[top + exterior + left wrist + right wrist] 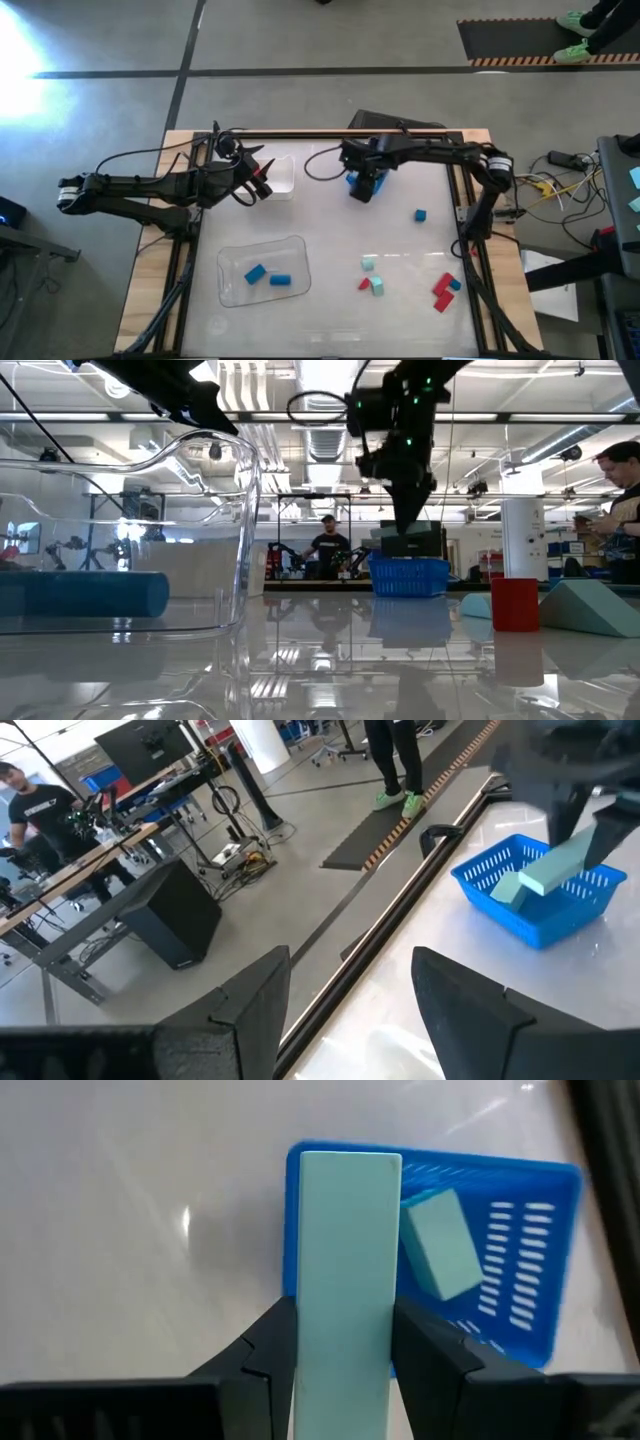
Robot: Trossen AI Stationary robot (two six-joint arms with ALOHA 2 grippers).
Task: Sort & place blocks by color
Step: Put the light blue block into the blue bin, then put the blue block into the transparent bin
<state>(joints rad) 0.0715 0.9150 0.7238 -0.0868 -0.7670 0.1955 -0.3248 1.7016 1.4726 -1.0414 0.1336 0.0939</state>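
Note:
My right gripper [366,186] hovers over the blue basket [357,190] at the far middle of the table, shut on a long mint block [345,1260]. A second mint block [440,1245] lies inside the basket. My left gripper [264,180] is open and empty, raised beside a small white bin [282,176]. A large clear tray [232,272] near the front edge holds two blue blocks [256,273]. Loose on the table lie a blue block [420,214], mint blocks [369,263], a small red block [364,284] and a red block [440,291]. My right gripper pinches the long mint block between its two fingers [262,1352], pads on the long side faces near one end [345,1342]. The fingers lie along the block, whose free end sticks out past the fingertips. It hangs tilted, lifted clear above the blue basket's rim [480,880].
A black mat and striped tape lie on the floor beyond the far edge. The right arm's links [440,150] run along the far right side. A person stands at the far right in the low view [620,480]. Bare tabletop lies between the large tray and the loose blocks.

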